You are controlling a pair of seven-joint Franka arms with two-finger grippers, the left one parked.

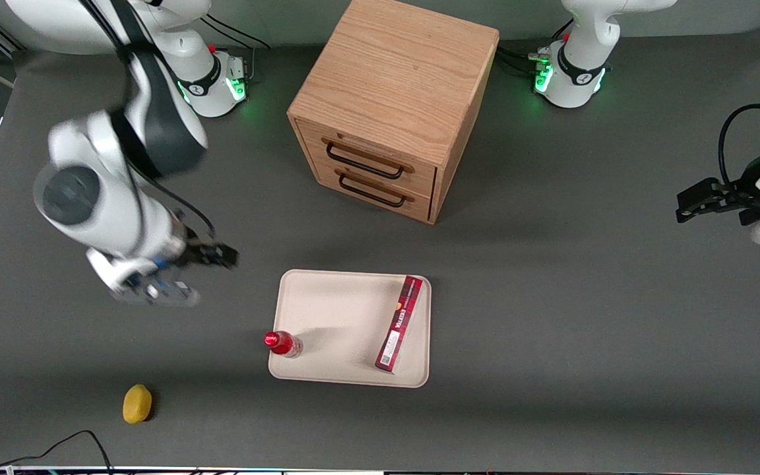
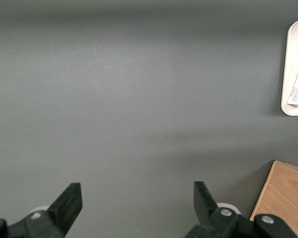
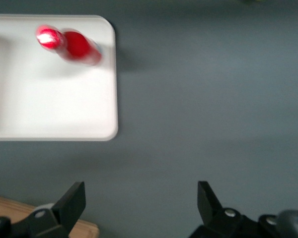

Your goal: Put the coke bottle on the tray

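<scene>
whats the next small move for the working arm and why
Probably just retreat toward its base. The coke bottle already stands upright on the tray, near the edge toward the working arm, and the gripper is open, empty and well clear above bare table, so nothing seems left to grasp.

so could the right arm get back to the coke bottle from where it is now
Probably yes. The open gripper hangs above bare table, and nothing stands between it and the coke bottle, upright at the tray edge nearest that arm.
</scene>
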